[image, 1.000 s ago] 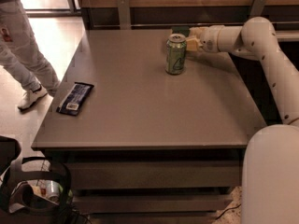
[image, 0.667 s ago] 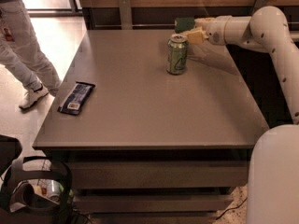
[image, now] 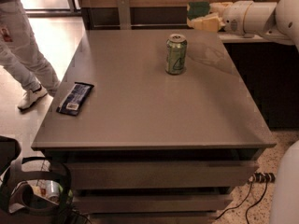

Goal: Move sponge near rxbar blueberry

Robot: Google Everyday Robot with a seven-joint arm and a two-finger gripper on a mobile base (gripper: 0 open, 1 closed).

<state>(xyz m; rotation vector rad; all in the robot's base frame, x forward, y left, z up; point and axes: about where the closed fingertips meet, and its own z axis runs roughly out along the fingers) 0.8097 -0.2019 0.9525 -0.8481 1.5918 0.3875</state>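
The gripper point(image: 202, 17) is hanging above the far edge of the table point(image: 149, 120), its fingers clenching the sponge point(image: 198, 8), while the rxbar blueberry point(image: 74, 98) is lying well away from them, diagonally across the tabletop and close to its side edge. The green can point(image: 176, 54) is standing just below and a little short of the fingers, roughly along the way to the bar, so a low, straight sweep is risking a knock that tips it over. With the bar sitting so near the edge, a release slightly beyond it is likely sending the sponge off the table toward the floor where a person point(image: 23, 55) is standing.
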